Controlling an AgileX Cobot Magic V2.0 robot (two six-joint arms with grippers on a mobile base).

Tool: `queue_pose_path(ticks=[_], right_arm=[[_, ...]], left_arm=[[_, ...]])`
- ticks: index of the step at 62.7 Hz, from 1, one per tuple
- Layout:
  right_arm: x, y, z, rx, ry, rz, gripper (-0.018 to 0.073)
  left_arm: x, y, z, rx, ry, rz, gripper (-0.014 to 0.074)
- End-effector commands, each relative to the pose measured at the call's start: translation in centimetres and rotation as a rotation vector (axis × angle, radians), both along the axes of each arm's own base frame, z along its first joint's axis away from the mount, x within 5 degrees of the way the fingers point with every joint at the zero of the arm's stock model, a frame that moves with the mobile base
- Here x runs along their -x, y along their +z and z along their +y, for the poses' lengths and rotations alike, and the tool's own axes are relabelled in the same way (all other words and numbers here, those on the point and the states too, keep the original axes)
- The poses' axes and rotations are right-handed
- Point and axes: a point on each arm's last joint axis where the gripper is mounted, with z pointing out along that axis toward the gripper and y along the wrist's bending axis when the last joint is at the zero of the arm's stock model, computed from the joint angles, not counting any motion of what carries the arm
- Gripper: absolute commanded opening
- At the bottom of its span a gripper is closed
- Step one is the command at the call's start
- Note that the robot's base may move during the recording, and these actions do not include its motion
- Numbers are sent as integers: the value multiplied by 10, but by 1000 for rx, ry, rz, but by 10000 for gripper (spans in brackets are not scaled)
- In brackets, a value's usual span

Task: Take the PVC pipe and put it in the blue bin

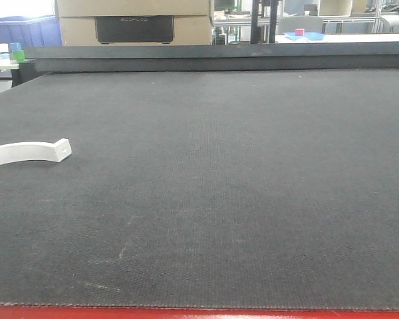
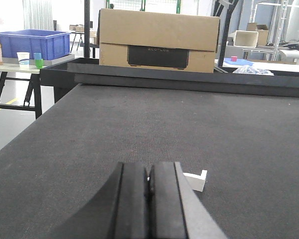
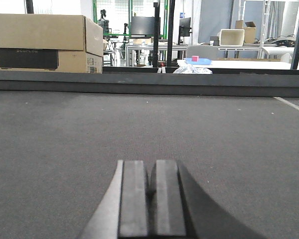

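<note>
We see the white pipe [image 1: 26, 151] lying flat on the dark table [image 1: 219, 199], well in front of the cardboard box [image 1: 76, 30] and to its left. The blue bin [image 2: 34, 42] stands left of that box. Our left gripper [image 2: 148, 174] and right gripper [image 3: 152, 174] both have their jaws pressed together.

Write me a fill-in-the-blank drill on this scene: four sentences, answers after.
1. The pipe is coloured ___.
2. In the front view the pipe lies near the ___ edge of the mat.
3. The left gripper and right gripper are both ___.
4. The box beyond the mat is made of ___.

Missing words: white; left; shut; cardboard.
</note>
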Motion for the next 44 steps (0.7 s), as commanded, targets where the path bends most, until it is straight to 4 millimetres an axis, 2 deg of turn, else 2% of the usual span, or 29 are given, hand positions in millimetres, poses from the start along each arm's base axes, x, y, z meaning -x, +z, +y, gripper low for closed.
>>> queue_pose_path(ticks=[1, 44], right_arm=[[0, 2, 0, 9, 1, -26, -168], [0, 2, 0, 9, 1, -26, -168]], left_arm=[[1, 2, 0, -1, 2, -19, -111], [1, 2, 0, -1, 2, -19, -111]])
